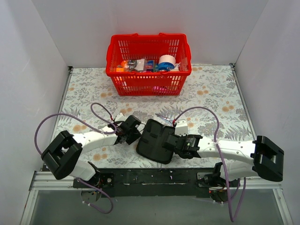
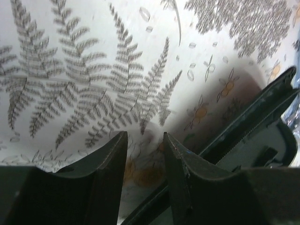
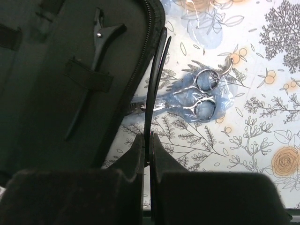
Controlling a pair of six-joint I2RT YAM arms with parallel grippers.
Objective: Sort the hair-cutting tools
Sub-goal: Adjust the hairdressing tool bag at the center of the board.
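Note:
In the right wrist view my right gripper is shut on a slim black hair clip that stands up from the jaws beside the pouch's zipper edge. The black pouch lies open, with another black clip tucked under an elastic loop inside it. Silver scissors wrapped in clear bluish plastic lie on the cloth just right of the pouch. My left gripper is open over bare cloth, and the pouch's edge sits right beside it. From above, both grippers flank the pouch.
A red plastic basket holding tape and small packets stands at the back centre. The table carries a floral cloth. White walls close in the left, right and back sides.

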